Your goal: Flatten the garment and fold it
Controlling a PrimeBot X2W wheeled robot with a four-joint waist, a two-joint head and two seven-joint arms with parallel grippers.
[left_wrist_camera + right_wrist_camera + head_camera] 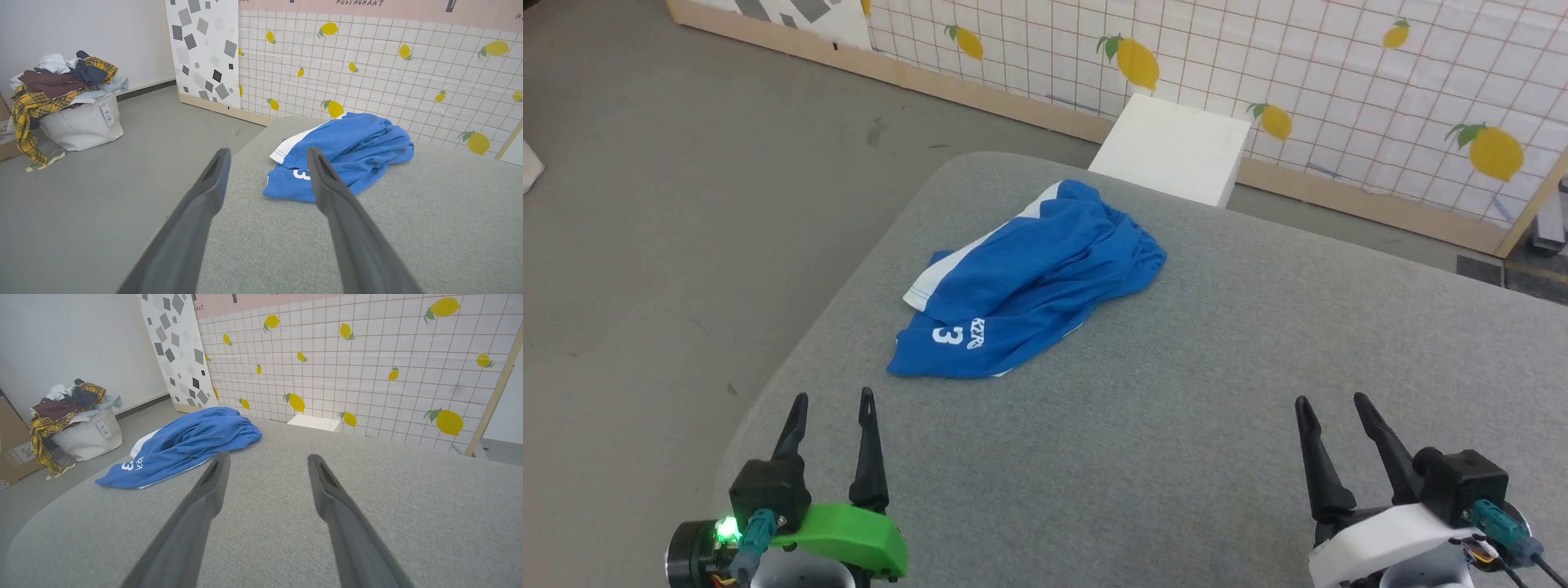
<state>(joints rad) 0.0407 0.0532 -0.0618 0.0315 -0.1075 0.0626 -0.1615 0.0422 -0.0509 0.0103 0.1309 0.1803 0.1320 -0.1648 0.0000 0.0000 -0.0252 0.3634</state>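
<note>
Looking like nothing's started: garment (1033, 286) sits crumpled mid-frame, left gripper (833, 404) and right gripper (1329, 406) fingers spread, empty, bottom corners.

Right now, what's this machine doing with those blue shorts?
Nothing is being handled yet. The blue shorts lie crumpled in a heap on the grey padded table, not flattened or folded. The robot's left gripper and right gripper are both open at the near side of the table, well apart from the shorts and holding nothing.

The garment (1029, 278) shows "3"; wall banner (359, 3) reads "RESTAURANT".
</note>
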